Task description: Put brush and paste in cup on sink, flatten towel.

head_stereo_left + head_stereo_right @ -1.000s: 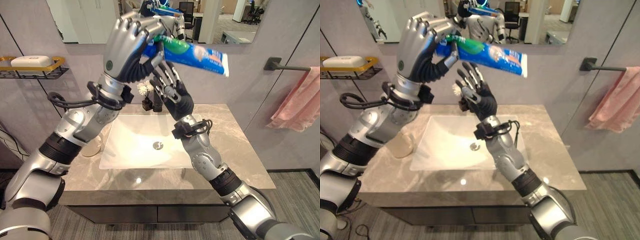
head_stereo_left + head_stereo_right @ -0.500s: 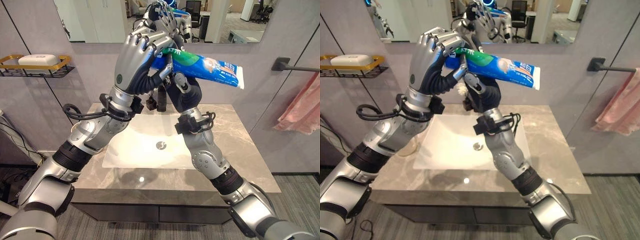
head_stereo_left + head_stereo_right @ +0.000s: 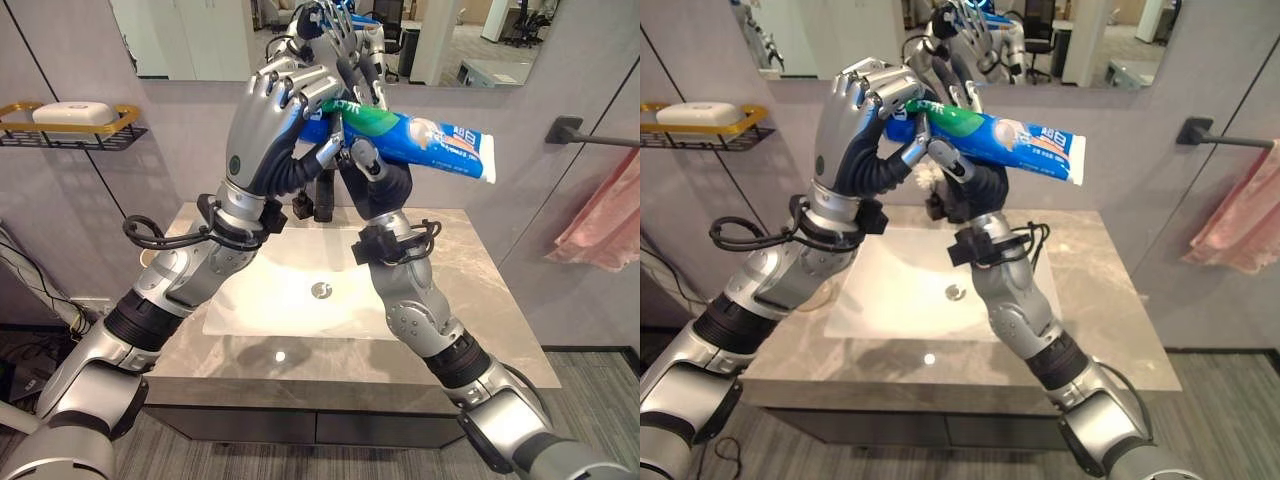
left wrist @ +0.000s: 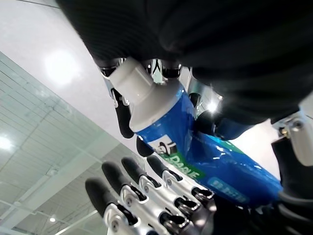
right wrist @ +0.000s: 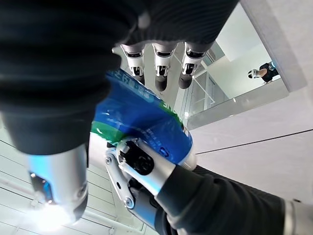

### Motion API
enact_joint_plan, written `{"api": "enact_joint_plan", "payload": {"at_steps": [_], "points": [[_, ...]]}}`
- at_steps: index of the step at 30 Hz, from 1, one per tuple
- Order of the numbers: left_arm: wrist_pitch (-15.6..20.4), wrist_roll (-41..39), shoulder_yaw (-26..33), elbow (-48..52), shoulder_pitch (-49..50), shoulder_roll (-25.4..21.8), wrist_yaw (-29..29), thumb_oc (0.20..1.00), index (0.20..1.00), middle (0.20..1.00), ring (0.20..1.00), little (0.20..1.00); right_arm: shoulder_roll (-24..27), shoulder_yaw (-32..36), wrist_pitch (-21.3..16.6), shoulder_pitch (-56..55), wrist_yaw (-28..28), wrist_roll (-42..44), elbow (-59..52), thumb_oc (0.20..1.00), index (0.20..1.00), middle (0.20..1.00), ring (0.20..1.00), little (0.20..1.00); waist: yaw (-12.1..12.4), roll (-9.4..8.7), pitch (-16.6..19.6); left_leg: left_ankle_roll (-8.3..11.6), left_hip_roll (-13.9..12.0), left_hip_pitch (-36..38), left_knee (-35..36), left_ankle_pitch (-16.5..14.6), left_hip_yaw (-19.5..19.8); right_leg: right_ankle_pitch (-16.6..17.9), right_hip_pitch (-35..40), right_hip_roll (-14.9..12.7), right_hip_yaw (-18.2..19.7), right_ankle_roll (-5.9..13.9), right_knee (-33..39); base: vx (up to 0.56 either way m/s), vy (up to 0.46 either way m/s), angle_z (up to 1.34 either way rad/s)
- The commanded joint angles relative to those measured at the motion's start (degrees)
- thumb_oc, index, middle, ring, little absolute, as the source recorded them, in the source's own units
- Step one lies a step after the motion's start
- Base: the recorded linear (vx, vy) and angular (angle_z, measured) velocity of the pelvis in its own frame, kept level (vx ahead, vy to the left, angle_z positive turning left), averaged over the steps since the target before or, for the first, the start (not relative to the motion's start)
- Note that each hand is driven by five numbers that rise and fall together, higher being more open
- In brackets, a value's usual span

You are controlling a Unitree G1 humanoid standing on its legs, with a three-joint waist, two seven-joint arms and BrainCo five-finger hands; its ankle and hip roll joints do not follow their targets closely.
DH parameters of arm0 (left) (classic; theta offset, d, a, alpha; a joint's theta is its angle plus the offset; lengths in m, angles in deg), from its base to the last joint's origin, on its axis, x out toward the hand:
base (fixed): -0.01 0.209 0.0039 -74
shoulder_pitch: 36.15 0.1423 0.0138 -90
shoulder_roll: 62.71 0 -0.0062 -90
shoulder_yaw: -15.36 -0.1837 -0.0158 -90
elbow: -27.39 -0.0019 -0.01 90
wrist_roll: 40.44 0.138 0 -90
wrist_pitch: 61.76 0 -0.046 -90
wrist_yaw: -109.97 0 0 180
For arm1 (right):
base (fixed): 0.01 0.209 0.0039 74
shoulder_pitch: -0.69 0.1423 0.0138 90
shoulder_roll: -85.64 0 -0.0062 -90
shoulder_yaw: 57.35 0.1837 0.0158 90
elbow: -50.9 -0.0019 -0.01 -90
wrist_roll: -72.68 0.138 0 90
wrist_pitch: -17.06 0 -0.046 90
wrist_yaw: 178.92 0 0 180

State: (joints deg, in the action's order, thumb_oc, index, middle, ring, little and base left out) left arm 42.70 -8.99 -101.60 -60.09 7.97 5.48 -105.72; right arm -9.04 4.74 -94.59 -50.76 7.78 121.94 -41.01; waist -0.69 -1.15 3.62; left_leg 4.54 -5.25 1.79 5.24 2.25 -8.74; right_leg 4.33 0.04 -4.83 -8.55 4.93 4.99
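A blue and green toothpaste tube (image 3: 430, 140) with a white cap (image 4: 139, 93) hangs level high above the sink (image 3: 255, 300). My left hand (image 3: 262, 130) is shut on its cap end. My right hand (image 3: 378, 185) stands upright just behind the tube, its fingers (image 5: 159, 63) straight and its thumb near the tube's underside. The tube (image 5: 142, 117) lies across that palm. A pale cup (image 3: 818, 296) peeks out behind my left forearm on the counter, left of the basin. The pink towel (image 3: 605, 200) hangs bunched on a wall bar at the right.
A black faucet (image 3: 322, 200) stands at the basin's back, beside a small dark holder with a white tuft (image 3: 930, 180). On the left wall is a gold-rimmed shelf (image 3: 70, 128) with a white soap. A mirror (image 3: 200, 40) hangs above the counter.
My right hand has risen from below the tube to stand behind it. The left hand and tube have shifted slightly. The view has also moved a little.
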Motion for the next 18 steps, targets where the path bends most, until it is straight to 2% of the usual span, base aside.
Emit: {"api": "enact_joint_plan", "payload": {"at_steps": [1, 10, 18], "points": [[0.1, -2.32, 4.71, -0.56, -2.13, -1.1, -1.99, 0.2, 0.2, 0.2, 0.2, 0.2, -0.89, 5.41, -4.72, 7.09, 1.45, -3.23, -4.39, 1.0, 1.0, 1.0, 1.0, 1.0, 1.51, -2.97, -0.21, -0.95, 1.46, 0.77, -0.24, -1.08, -0.49, 3.11, 2.26, -4.17, 0.99, 5.14, -0.6, 0.0, 0.0, 0.0], [1.59, -4.86, 6.06, 1.78, 4.46, 1.05, -1.12, 0.2, 0.2, 0.2, 0.2, 0.2, -1.78, 6.72, -5.39, 8.45, 3.72, -5.35, -5.69, 1.0, 1.0, 1.0, 1.0, 1.0, 2.18, -2.99, -0.43, -1.22, 1.73, 1.06, -0.24, -1.44, -0.79, 3.04, 2.35, -4.41, 1.58, 5.24, -0.28, 0.0, 0.0, 0.0], [2.12, -6.12, 5.21, 1.9, 6.45, 2.71, -0.27, 0.2, 0.2, 0.2, 0.2, 0.2, -2.49, 7.0, -5.69, 7.07, 4.27, -5.1, -6.25, 1.0, 1.0, 1.0, 1.0, 1.0, 2.21, -2.94, -0.33, -1.12, 1.69, 1.14, -0.24, -1.43, -0.68, 2.9, 2.48, -4.38, 1.33, 5.16, -0.21, 0.0, 0.0, 0.0]]}}
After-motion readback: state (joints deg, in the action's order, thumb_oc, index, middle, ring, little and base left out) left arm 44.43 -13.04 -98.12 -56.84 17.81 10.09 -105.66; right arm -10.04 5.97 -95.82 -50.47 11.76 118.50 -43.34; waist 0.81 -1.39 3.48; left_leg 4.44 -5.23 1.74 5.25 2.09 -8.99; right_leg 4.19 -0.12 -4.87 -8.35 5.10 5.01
